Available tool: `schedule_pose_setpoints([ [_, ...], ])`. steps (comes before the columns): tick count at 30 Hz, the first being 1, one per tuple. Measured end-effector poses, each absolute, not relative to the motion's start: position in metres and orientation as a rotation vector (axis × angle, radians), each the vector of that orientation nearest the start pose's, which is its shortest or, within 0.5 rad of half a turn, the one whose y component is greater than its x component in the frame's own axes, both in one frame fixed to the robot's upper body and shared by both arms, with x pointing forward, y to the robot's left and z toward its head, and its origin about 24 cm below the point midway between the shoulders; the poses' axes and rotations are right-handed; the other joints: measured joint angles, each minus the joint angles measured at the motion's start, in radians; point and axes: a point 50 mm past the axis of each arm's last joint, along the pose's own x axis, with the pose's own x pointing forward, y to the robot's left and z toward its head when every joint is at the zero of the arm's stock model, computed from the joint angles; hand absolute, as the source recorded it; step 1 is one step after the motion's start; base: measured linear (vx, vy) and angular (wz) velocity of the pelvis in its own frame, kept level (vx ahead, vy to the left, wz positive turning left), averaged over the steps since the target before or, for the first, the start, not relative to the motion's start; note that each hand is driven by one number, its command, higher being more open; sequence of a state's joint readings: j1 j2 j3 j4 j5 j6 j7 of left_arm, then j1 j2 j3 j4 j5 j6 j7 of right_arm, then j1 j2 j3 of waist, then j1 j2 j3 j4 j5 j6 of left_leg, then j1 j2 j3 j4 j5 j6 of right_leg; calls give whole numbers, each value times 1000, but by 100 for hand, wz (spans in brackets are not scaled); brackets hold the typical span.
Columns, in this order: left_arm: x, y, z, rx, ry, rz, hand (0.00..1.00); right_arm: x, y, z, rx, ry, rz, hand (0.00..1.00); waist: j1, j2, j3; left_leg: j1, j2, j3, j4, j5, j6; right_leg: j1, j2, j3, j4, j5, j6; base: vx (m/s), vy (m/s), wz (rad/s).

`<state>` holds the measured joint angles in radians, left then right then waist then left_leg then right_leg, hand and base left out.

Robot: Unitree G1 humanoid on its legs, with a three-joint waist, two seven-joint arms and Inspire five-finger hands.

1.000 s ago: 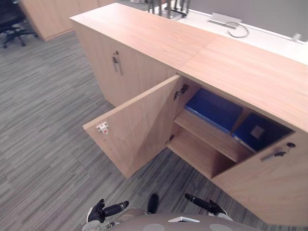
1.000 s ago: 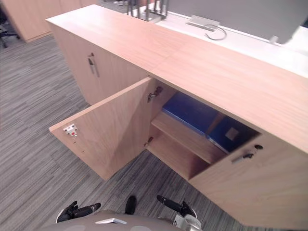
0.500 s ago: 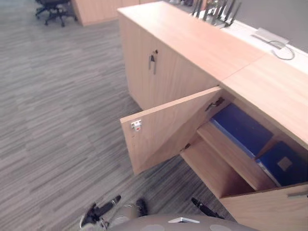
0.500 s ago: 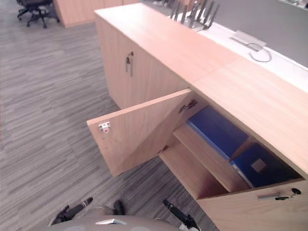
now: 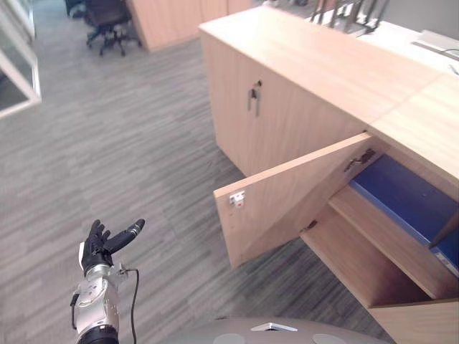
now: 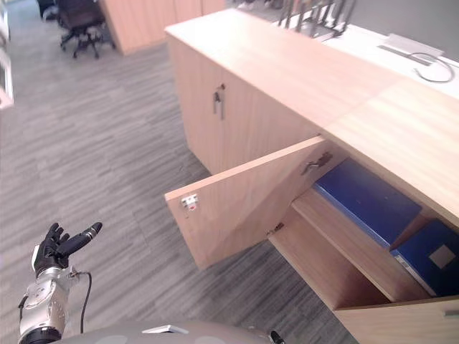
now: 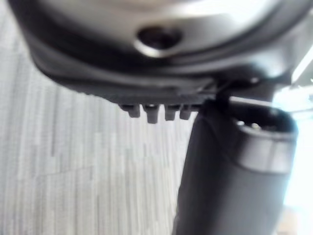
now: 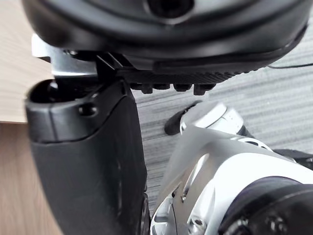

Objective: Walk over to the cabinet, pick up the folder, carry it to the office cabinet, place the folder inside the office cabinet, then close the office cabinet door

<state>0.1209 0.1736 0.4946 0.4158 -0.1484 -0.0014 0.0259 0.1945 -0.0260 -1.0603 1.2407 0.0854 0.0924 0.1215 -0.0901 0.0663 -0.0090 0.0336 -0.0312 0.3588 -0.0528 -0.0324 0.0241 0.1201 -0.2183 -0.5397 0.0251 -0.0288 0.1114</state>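
left eye view has my left hand point(image 5: 107, 240) raised low on the left over the grey carpet point(image 5: 122, 143). its fingers point(image 5: 133, 228) are straight and loosely spread, palm turned up, with nothing in it. it is well apart from the cabinet point(image 5: 308, 57). in the left wrist view the same hand shows as a dark bulk with the striped carpet past it.

my right hand point(image 8: 88, 161) shows from very close in the right wrist view, beside a pale wooden surface. whether it is spread or closed i cannot tell.

the cabinet stands to my right with its left door point(image 5: 287, 193) swung out toward me. inside, a blue folder point(image 6: 366, 201) lies flat on the upper shelf point(image 5: 391, 240). a second blue folder point(image 6: 430, 254) sits just beside it, further right. the compartment under the shelf is bare wood. the next cabinet section to the left has a closed door point(image 5: 280, 122) with a handle point(image 5: 254, 97) on it. an office chair point(image 5: 107, 18) stands far off on the carpet.
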Motion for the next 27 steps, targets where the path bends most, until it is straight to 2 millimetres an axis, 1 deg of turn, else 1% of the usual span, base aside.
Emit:
schedule_pose_setpoints([
  [1, 167, 311, -40, 24, 418, 592, 100, -41, -220, -173, 790, 1228, -1007, 100, -5, 9, -5, 13, -1, 13, -34, 17, -2, 1, 9, 10, -12, 0, 0, -41, -97, -41],
  [2, 173, 310, -32, 112, 402, 574, 100, -43, -220, -173, 801, 1226, -1015, 100, -16, 14, -9, 20, 1, 23, -34, 17, -2, 2, 13, 18, -15, 0, 0, -41, -106, -31],
  [3, 176, 310, -29, 158, 396, 565, 100, -44, -221, -172, 802, 1222, -1017, 100, -22, 16, -8, 26, 5, 27, -34, 17, -3, 4, 10, 24, -15, -1, -2, -48, -87, -22],
  [5, 198, 302, -18, 287, 366, 498, 100, -46, -224, -171, 798, 1205, -1016, 100, -28, 11, -7, 48, 11, 38, -34, 17, -7, 15, 13, 35, -13, -4, -7, -46, -59, -16],
  [7, 215, 293, -10, 395, 342, 414, 100, -46, -224, -171, 797, 1204, -1010, 100, -26, 6, -5, 48, 11, 50, -36, 18, -9, 8, 13, 50, -12, -5, -8, -72, -42, -20],
  [8, 230, 282, -3, 514, 317, 325, 100, -45, -223, -171, 778, 1221, -971, 100, -28, 5, -2, 46, 10, 60, -37, 20, -12, 0, 12, 57, -12, -5, -8, -85, -32, -22],
  [9, 235, 278, 0, 557, 307, 290, 100, -45, -223, -171, 770, 1229, -956, 100, -31, -1, 2, 46, 10, 64, -37, 21, -12, -2, 12, 59, -12, -5, -8, -89, -32, -24],
  [10, 243, 269, 2, 630, 291, 227, 100, -43, -222, -171, 729, 1255, -903, 100, -39, -8, 7, 46, 10, 73, -37, 22, -14, -8, 13, 65, -12, -5, -9, -84, -30, -19],
  [11, 245, 265, 2, 666, 289, 196, 100, -41, -224, -171, 690, 1266, -863, 100, -46, -12, 9, 46, 9, 78, -37, 22, -14, -12, 13, 71, -12, -5, -9, -92, -29, -28],
  [13, 251, 245, -9, 795, 299, 43, 100, -29, -236, -168, 509, 1294, -694, 100, -70, -25, 17, 46, 7, 103, -37, 22, -14, -25, 12, 83, -12, -6, -8, -66, -16, -32],
  [14, 252, 237, -13, 824, 307, -4, 100, -25, -239, -167, 458, 1301, -651, 100, -76, -29, 20, 45, 7, 108, -37, 22, -14, -28, 11, 83, -12, -6, -8, -44, -12, -27],
  [15, 251, 218, -23, 878, 313, -118, 100, -18, -245, -165, 342, 1318, -546, 100, -85, -39, 28, 45, 7, 116, -37, 22, -14, -32, 11, 86, -12, -6, -8, -37, -16, -17],
  [16, 250, 212, -26, 905, 310, -156, 100, -16, -247, -164, 304, 1320, -514, 100, -92, -44, 31, 45, 8, 120, -37, 22, -14, -34, 12, 89, -12, -6, -8, -37, -24, -17],
  [17, 249, 203, -29, 971, 304, -221, 100, -12, -252, -163, 220, 1332, -438, 100, -96, -50, 36, 45, 8, 125, -37, 22, -15, -38, 12, 96, -12, -6, -8, -24, -22, -12],
  [19, 245, 190, -35, 1022, 293, -336, 100, -8, -261, -160, 92, 1364, -322, 100, -97, -54, 41, 44, 8, 128, -37, 21, -15, -41, 11, 101, -11, -6, -8, -5, -9, -4],
  [20, 242, 176, -39, 1041, 285, -424, 100, -6, -264, -159, -11, 1401, -209, 100, -97, -56, 42, 44, 7, 129, -36, 20, -17, -41, 11, 102, -10, -6, -8, 0, 0, 0],
  [21, 240, 167, -42, 1048, 277, -472, 100, -5, -263, -159, -46, 1414, -163, 100, -97, -58, 44, 44, 7, 130, -36, 20, -17, -42, 11, 103, -10, -6, -8, 0, 0, 0],
  [23, 229, 133, -53, 1087, 238, -685, 100, 3, -261, -159, -142, 1416, -34, 100, -110, -65, 50, 45, 8, 141, -33, 19, -19, -46, 11, 109, -10, -5, -8, 12, -16, -11],
  [24, 226, 125, -55, 1093, 232, -742, 100, 7, -261, -158, -188, 1410, 12, 100, -112, -66, 53, 45, 8, 144, -33, 19, -19, -47, 11, 110, -10, -5, -8, 4, -19, -16],
  [25, 220, 108, -60, 1092, 216, -843, 100, 15, -259, -158, -318, 1401, 155, 100, -123, -72, 59, 47, 9, 152, -33, 19, -19, -49, 12, 119, -8, -5, -8, -2, -19, -15],
  [26, 214, 92, -65, 1084, 209, -916, 100, 20, -252, -159, -505, 1409, 398, 100, -134, -78, 66, 51, 11, 157, -32, 19, -19, -49, 13, 125, -5, -5, -8, -4, -20, -14],
  [27, 212, 86, -67, 1070, 211, -930, 100, 17, -245, -160, -576, 1413, 519, 100, -133, -80, 69, 54, 13, 159, -32, 18, -21, -49, 15, 129, -2, -5, -8, -3, -26, -8],
])
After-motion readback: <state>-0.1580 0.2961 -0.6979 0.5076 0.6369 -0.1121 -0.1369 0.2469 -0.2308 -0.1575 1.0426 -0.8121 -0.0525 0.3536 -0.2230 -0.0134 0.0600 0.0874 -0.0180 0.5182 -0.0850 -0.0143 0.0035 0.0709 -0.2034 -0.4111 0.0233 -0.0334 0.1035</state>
